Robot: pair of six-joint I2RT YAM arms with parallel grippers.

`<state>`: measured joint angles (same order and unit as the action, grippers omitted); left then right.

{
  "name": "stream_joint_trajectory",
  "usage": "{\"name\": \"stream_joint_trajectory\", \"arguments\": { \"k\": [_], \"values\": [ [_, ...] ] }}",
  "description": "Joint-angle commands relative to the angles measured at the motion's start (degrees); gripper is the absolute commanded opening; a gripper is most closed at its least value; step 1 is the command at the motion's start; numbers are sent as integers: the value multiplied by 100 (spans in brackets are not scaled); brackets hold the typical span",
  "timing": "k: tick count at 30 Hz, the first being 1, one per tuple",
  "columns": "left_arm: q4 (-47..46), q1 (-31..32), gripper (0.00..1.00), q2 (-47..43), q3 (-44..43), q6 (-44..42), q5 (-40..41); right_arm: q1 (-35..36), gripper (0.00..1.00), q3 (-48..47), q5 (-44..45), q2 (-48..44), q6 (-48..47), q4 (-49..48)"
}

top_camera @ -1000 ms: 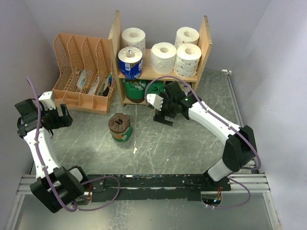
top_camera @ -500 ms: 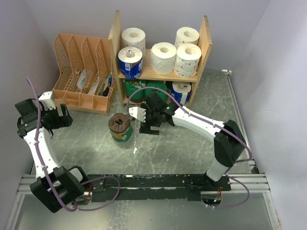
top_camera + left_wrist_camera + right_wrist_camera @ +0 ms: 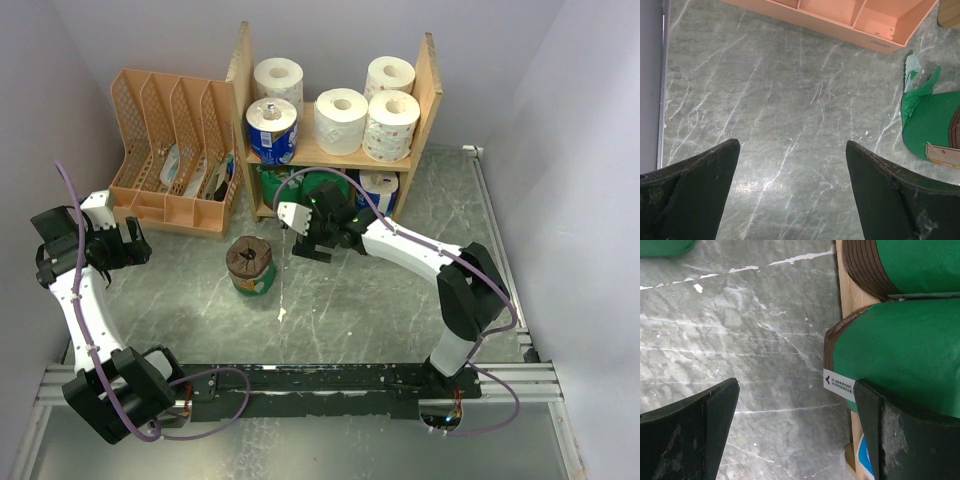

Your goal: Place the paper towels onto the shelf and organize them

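The wooden shelf [image 3: 431, 75] stands at the back. Its upper tier holds white paper towels [image 3: 341, 120] and a blue roll [image 3: 271, 131]. The lower tier holds green rolls [image 3: 283, 191] and a blue-and-white roll [image 3: 380, 187]. A green roll with a brown top [image 3: 250, 266] stands on the table in front. My right gripper [image 3: 308, 248] is open and empty, low beside the shelf's lower tier. In the right wrist view [image 3: 796, 387] its right finger is next to a green roll [image 3: 895, 345] on the shelf board [image 3: 845, 287]. My left gripper [image 3: 126, 246] is open and empty at the far left, and the left wrist view [image 3: 792, 145] shows the loose green roll [image 3: 930, 125] to its right.
A peach slotted file organizer [image 3: 170, 150] stands left of the shelf, with its base in the left wrist view [image 3: 840, 15]. A small white scrap [image 3: 282, 314] lies on the marble table. Walls close in on the left, back and right.
My right gripper swung left from under the shelf toward the loose roll, then drew back a little toward the lower tier. The left arm has not moved.
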<state>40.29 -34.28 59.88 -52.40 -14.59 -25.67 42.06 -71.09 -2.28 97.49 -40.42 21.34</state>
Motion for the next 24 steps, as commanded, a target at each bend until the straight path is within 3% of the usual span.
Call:
{"name": "stream_joint_trajectory", "arguments": {
  "k": [1,19,24],
  "values": [
    [-59,-21,100,-22,72,-10,17,-185,100,-64,-31,204,43,-340],
    [-62,-23,100,10,72,-18,17,-574,100,-100,-73,363,-10,-433],
    [-64,-25,99,21,70,-2,42,-576,100,-129,-405,187,-10,117]
  ]
}}
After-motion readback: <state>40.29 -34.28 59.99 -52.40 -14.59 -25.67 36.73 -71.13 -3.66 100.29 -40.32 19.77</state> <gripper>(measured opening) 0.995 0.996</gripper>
